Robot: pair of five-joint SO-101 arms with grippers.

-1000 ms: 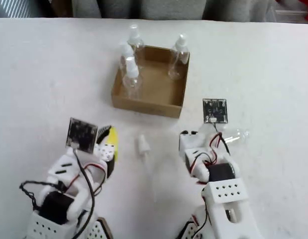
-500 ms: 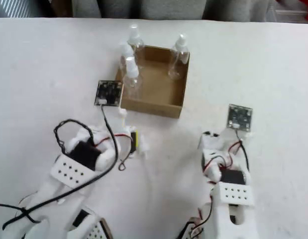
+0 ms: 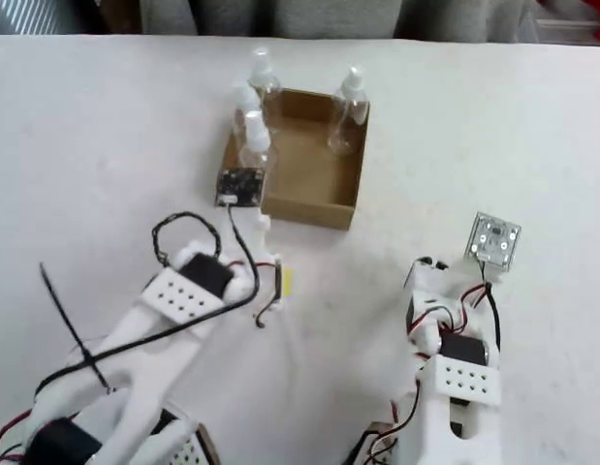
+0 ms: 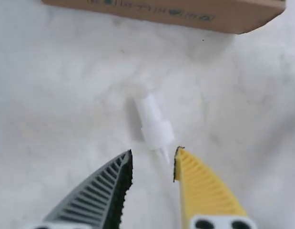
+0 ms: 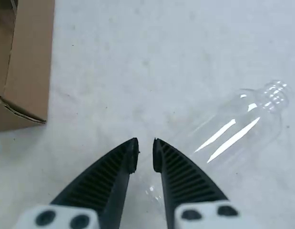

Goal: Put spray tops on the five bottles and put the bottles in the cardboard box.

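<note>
1. Looked down on a white table (image 3: 106, 126) with a cardboard box (image 3: 309, 208) near its far middle.
2. Counted four capped bottles at the box: three crowded along one side (image 3: 256, 145) and one at the opposite far corner (image 3: 348, 111). Could not tell whether the farthest of the three stood inside or just behind the wall.
3. Found the left gripper (image 4: 153, 160) low over the table, near the box's front wall, with fingers spread and gripping nothing.
4. Found the loose spray top (image 4: 154, 126) lying on its side on the table just beyond those fingertips, with its thin dip tube pointing back into the gap between them.
5. Found the right gripper (image 5: 145, 155) off to the other side, well apart from the box, with fingers almost together, a narrow gap left, and pinching nothing.
6. Found the uncapped bottle (image 5: 238, 126) lying on its side just beside the right gripper, open neck pointing away from it.
7. Judged the step in hand as picking up the spray top for this last bottle, with four bottles seemingly finished.
8. Called for easing the left gripper forward until the thick collar, not the thin tube, sat between the fingers, then closing squarely so the top could not swivel or slip.
9. Called also for the right gripper to hold the bottle by its body, leaving the neck free for the tube.
</note>
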